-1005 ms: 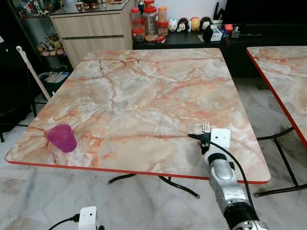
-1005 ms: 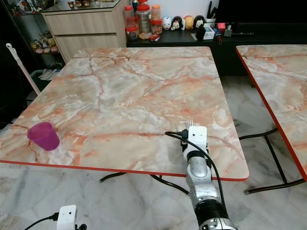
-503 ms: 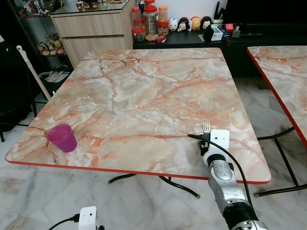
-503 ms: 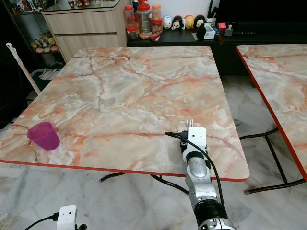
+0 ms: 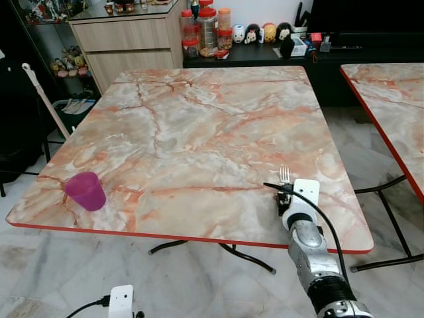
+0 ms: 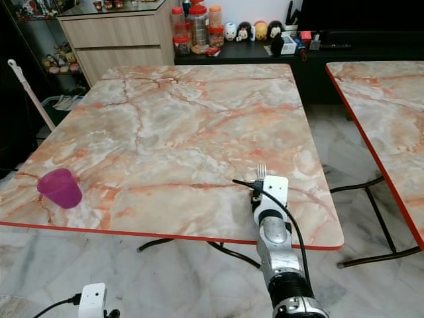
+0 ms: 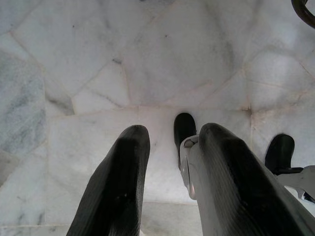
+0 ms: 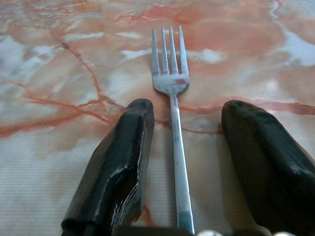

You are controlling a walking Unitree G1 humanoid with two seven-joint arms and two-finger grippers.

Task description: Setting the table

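Note:
A silver fork lies flat on the marble table near its front right corner, tines pointing away from me. My right gripper rests low over the table with its black fingers spread either side of the fork's handle, open and not touching it. A purple cup stands upright at the table's front left corner. My left gripper hangs open over the tiled floor.
A second marble table stands to the right across a gap. Behind the table are a wooden cabinet, several jars and a dark low unit with small figures. A white stick leans at the left.
My right wrist has shifted very slightly to the right. The fork and the cup are where they were.

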